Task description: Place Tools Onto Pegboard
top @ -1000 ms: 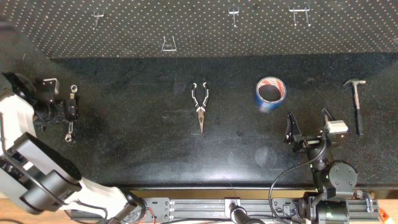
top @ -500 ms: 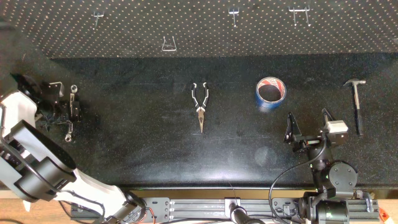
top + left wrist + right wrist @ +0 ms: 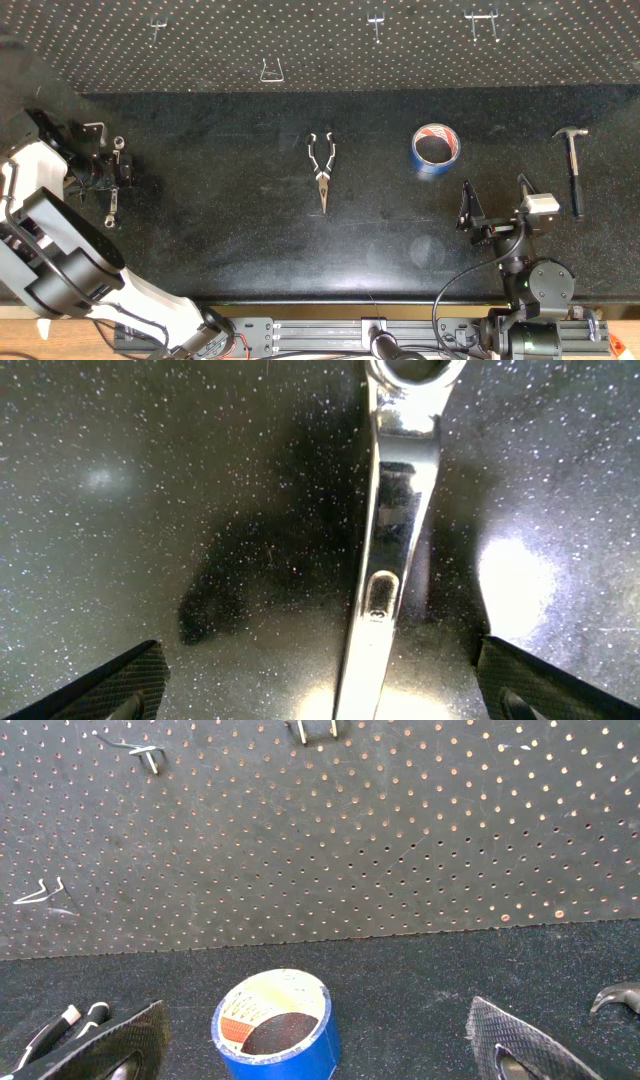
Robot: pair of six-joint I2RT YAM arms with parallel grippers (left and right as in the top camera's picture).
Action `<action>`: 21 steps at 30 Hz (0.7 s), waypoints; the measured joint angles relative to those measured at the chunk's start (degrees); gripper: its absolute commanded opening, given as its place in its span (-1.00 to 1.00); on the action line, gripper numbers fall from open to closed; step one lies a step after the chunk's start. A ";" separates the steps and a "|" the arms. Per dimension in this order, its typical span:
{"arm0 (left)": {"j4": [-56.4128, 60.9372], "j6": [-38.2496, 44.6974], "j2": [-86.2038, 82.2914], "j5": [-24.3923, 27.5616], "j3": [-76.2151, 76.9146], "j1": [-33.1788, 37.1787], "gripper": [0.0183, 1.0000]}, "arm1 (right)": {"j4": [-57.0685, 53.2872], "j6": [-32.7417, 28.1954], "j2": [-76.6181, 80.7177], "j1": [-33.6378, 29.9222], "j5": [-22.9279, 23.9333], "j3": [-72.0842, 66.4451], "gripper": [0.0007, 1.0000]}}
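Both spread-jawed, left gripper [image 3: 330, 695] straddling wrench [image 3: 395, 510], right gripper [image 3: 495, 203], speckled black worktop [image 3: 230, 200], pegboard [image 3: 300, 40] behind

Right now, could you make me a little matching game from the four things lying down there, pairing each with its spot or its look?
Things:
1. wrench
2. pliers
3. tape roll
4. hammer

Places or looks:
A. far right end of the worktop
B. blue, right of the middle
C. far left end, shiny metal
D. the middle, tip pointing toward the arms' bases

Pairs: 1-C, 2-D, 3-B, 4-A
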 measured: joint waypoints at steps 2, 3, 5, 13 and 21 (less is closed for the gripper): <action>0.31 0.00 0.00 0.00 0.02 -0.02 0.99 | 0.00 0.00 0.00 0.00 0.00 0.00 0.94; 0.39 0.00 0.00 0.00 0.02 0.00 0.99 | 0.00 0.00 0.00 0.00 0.00 0.00 0.94; 0.50 0.00 0.00 0.02 0.00 0.00 0.99 | 0.00 0.00 0.00 0.02 0.00 0.00 0.94; 0.98 -2.34 0.85 1.77 0.59 0.00 0.99 | 0.00 0.00 0.00 0.02 0.00 0.00 0.94; 0.94 -2.78 1.18 4.37 0.59 0.00 0.99 | -0.02 0.00 0.00 0.00 -0.02 0.00 0.95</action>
